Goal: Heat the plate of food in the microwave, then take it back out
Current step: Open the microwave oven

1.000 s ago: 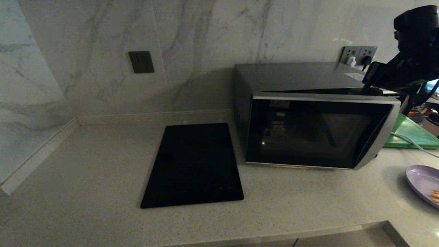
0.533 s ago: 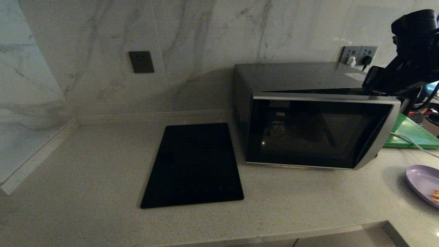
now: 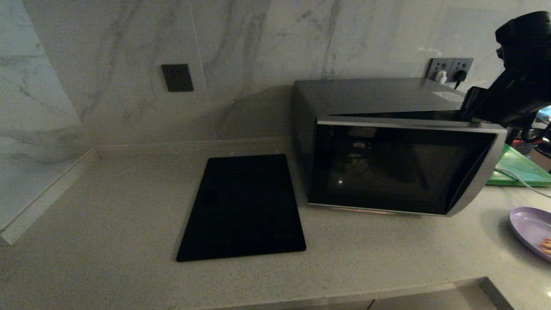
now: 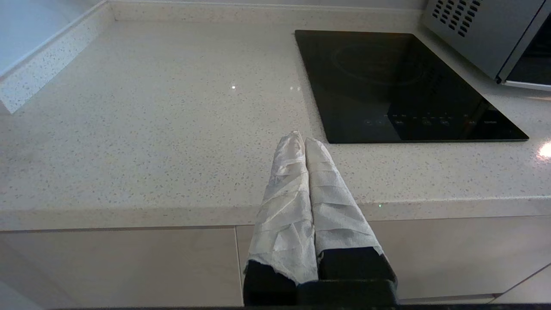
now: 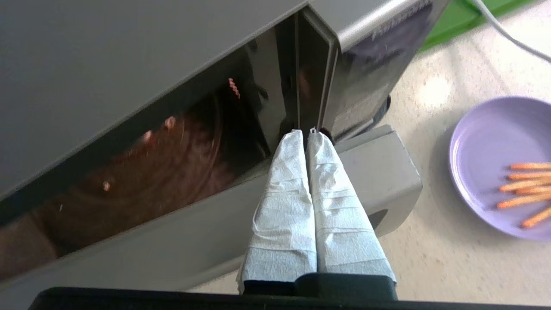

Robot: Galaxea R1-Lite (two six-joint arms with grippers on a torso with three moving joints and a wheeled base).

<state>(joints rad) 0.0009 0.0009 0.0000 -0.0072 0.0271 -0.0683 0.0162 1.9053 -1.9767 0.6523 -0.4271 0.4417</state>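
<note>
Now right claw (image 5: pixel 304 131) closed behind microwave (image 3: pixel 387 142) door.

The microwave (image 3: pixel 387 142) door has swung a little wider, its free edge further right and out, and the right pincer (image 5: pixel 306 133) behind that edge has shifted right with it

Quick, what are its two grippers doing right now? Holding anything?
Left gripper: closed, holding nothing.
Right gripper: closed, empty, tips in the gap behind the microwave door.
</note>
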